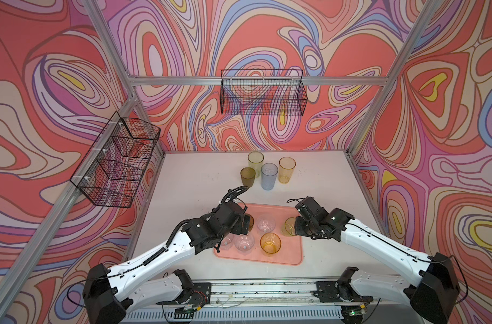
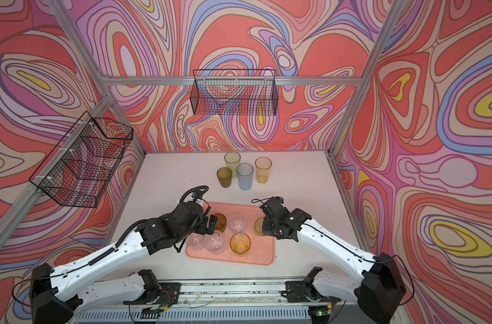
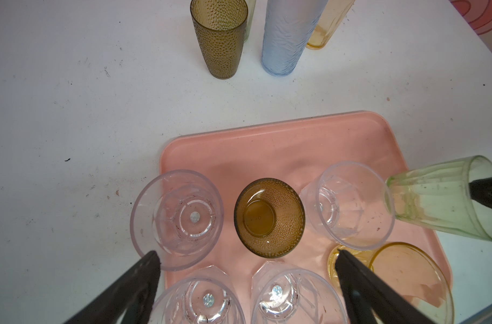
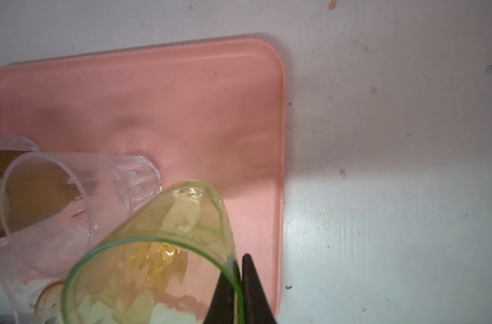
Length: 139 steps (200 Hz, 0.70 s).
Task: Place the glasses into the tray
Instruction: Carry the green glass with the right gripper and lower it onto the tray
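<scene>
Already in tray (image 1: pixel 291 254): six glasses stand upright, four clear glasses (image 3: pixel 348 204), a brown glass (image 3: pixel 268 217) and an amber glass (image 1: pixel 270 243); the near-right corner is bare.
Far group (image 1: pixel 268 176): four glasses on the table (image 1: pixel 197 179), beyond the tray's far edge and well apart from both grippers; judged as the work left, so the task is past halfway.
Left gripper (image 3: pixel 246 256): jaws wide apart and holding nothing; it hovers over the tray's left half, above the brown glass.
Right gripper (image 4: pixel 239 262): clamped on the green glass's rim, one finger (image 4: pixel 256 297) outside the wall and one inside.
Green glass (image 4: pixel 160 252): seventh of eleven; tilted, base leftward, over the tray's right half just beside a clear glass. Whether its base touches the tray cannot be told.
</scene>
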Each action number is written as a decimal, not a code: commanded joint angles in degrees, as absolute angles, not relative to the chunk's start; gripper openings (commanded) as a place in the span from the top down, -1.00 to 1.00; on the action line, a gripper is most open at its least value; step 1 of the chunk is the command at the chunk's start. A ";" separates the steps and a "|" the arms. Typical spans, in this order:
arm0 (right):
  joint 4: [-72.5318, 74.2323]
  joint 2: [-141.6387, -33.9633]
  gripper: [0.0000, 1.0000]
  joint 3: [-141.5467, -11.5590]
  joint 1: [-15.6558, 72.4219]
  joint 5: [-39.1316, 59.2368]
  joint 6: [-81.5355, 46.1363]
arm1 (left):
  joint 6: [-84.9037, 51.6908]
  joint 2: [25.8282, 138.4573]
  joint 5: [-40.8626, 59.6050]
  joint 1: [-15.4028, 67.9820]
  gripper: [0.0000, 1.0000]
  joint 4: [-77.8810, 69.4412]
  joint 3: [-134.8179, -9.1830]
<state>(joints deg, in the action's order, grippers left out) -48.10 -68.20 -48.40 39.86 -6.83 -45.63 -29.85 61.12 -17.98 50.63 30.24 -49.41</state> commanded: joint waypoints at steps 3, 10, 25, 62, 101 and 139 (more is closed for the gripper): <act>-48.60 -68.99 1.00 -49.13 41.33 -9.12 -47.09 | -30.47 61.26 -18.25 50.77 -1.00 30.63 -49.64; -48.73 -69.24 1.00 -49.05 41.63 -9.21 -47.26 | -30.41 61.17 -18.45 50.74 -1.00 30.71 -49.61; -49.11 -69.55 1.00 -48.92 42.01 -9.48 -47.71 | -30.67 60.91 -18.49 50.78 -1.00 30.52 -49.23; -49.87 -70.28 1.00 -48.54 43.14 -10.25 -48.85 | -30.84 60.93 -18.37 50.79 -1.00 30.39 -48.93; -50.48 -70.61 1.00 -47.72 45.03 -10.59 -50.88 | -30.69 61.12 -18.65 50.76 -1.00 30.28 -48.96; -51.75 -71.13 1.00 -47.29 46.82 -11.65 -52.62 | -30.71 61.58 -18.52 50.80 -1.00 30.12 -49.04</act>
